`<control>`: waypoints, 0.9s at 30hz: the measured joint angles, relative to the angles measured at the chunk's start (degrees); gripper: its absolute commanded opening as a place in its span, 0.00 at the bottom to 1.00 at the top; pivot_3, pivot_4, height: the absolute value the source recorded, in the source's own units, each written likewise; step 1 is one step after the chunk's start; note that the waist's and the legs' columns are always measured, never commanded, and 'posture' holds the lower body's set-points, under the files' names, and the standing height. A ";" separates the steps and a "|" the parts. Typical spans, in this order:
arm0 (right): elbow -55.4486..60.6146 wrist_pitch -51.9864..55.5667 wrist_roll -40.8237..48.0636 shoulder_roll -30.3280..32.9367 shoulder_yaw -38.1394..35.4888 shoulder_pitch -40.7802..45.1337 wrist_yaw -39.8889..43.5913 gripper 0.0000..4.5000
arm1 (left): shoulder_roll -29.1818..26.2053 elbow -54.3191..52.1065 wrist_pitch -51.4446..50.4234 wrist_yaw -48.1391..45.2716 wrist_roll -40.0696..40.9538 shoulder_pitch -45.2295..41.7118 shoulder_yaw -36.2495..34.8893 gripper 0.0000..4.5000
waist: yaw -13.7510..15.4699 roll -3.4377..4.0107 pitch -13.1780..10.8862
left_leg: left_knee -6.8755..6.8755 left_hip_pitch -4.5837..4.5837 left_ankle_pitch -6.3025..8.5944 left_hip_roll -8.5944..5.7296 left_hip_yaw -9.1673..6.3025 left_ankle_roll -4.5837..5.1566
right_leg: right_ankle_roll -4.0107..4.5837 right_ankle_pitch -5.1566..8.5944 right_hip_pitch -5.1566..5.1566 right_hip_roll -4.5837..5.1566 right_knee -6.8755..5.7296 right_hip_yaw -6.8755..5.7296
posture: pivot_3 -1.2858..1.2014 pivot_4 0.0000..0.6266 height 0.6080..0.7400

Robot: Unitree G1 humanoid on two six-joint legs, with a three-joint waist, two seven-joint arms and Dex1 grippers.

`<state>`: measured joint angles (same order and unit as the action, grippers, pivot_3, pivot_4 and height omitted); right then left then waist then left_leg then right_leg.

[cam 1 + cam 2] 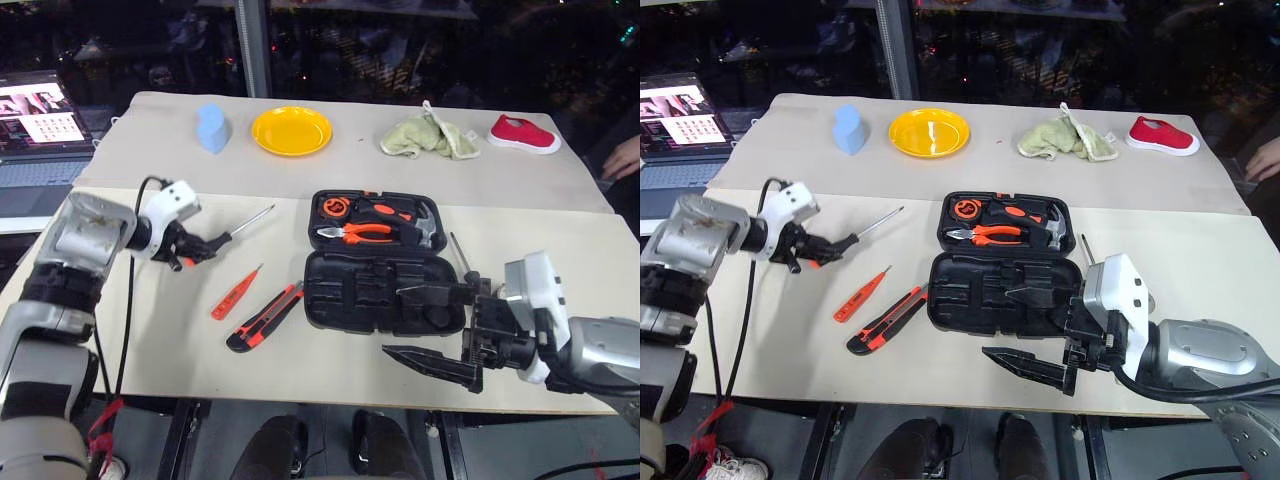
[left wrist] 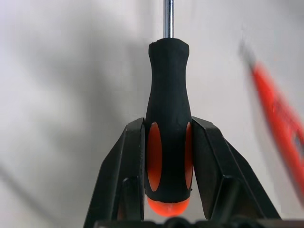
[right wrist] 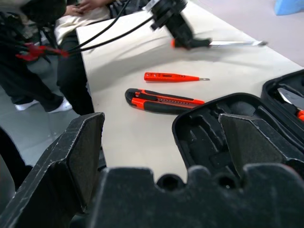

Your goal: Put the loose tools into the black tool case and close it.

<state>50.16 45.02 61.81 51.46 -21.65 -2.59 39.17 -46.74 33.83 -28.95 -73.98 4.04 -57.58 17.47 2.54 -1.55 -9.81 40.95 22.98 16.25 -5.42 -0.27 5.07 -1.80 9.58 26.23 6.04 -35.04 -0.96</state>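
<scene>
My left gripper [image 1: 197, 249] is shut on the handle of a black-and-orange screwdriver [image 2: 167, 95]. Its shaft [image 1: 252, 220] points toward the black tool case [image 1: 330, 290], which lies open mid-table. The case's far half holds pliers, a hammer and a tape measure. Its near half shows empty slots. A slim orange screwdriver [image 1: 236, 292] and an orange-and-black utility knife [image 1: 265, 317] lie between the left gripper and the case. My right gripper [image 1: 432, 330] hangs open at the case's front right corner. A thin metal shaft [image 1: 460, 255] lies by the case's right side, its handle hidden behind that gripper.
Along the far table stand a blue object [image 1: 211, 128], a yellow plate [image 1: 291, 131], a green cloth [image 1: 430, 137] and a red shoe [image 1: 524, 134]. A laptop [image 1: 40, 120] sits at far left. A person's hand [image 1: 625, 155] rests at the far right edge.
</scene>
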 measured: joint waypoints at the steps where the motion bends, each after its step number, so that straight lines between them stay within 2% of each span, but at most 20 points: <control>1: 0.12 0.00 0.36 0.00 -0.50 -0.45 -0.61 1.00 | 0.96 0.18 1.31 -1.29 0.00 -1.42 0.24 0.21 | 0.04 0.00 0.00 | 0.04 0.00 0.05 -0.01 0.04 0.08 | -0.07 -0.04 -0.03 0.00 0.06 0.01 | 0.52 0.24 1.00; 6: 2.09 0.01 1.63 0.05 -4.36 -5.93 -4.14 1.00 | 12.31 0.93 7.98 -8.42 -2.77 -8.46 5.94 0.21 | -0.14 -0.01 0.01 | 0.14 0.12 0.20 -0.15 0.23 0.40 | -0.44 -0.26 -0.08 0.04 0.13 0.13 | 0.52 0.24 1.00; 11: 2.20 0.00 1.32 -0.52 -8.44 -10.56 -6.70 1.00 | 21.91 5.14 9.05 -7.67 -6.70 -11.30 10.28 0.21 | -0.61 -0.04 -0.01 | 0.21 0.20 0.19 -0.13 0.30 0.42 | -0.44 -0.26 0.02 0.00 0.12 0.19 | 0.52 0.24 1.00; 16: 2.17 -0.59 1.78 -2.59 -13.61 -15.05 -8.92 1.00 | 28.58 8.54 7.48 -5.22 -10.01 -13.33 12.10 0.21 | -0.30 -0.04 -0.01 | 0.39 0.20 0.19 -0.08 0.30 0.50 | -0.44 -0.25 -0.03 0.05 0.15 0.27 | 0.52 0.24 1.00; 19: 2.19 -1.08 2.50 -3.76 -16.17 -17.07 -9.91 1.00 | 30.55 9.39 6.98 -5.03 -10.89 -13.51 12.57 0.21 | -0.42 -0.04 -0.01 | 0.61 0.19 0.26 -0.04 0.32 0.62 | -0.45 -0.26 -0.08 0.09 0.09 0.32 | 0.52 0.24 1.00; 23: 1.79 -1.70 2.45 -5.59 -18.57 -19.06 -11.37 1.00 | 30.58 9.48 7.65 -5.99 -12.67 -13.51 13.39 0.21 | -0.42 -0.02 0.00 | 0.65 0.17 0.27 0.01 0.33 0.63 | -0.44 -0.26 -0.07 0.13 0.05 0.34 | 0.52 0.24 1.00; 27: 1.45 -2.58 2.54 -6.27 -19.66 -19.10 -13.61 1.00 | 31.67 11.81 11.22 -4.05 -15.10 -13.51 14.05 0.21 | -0.28 -0.01 0.01 | 0.68 0.19 0.25 0.01 0.34 0.61 | -0.44 -0.27 -0.08 0.12 0.06 0.32 | 0.52 0.24 1.00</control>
<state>51.61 42.44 64.35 45.19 -41.30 -21.70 25.56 -15.07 45.65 -17.73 -78.03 -11.06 -71.09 31.52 2.26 -1.56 -9.80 41.63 23.16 16.50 -5.41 0.07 5.68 -2.24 9.31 26.16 6.16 -34.98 -0.64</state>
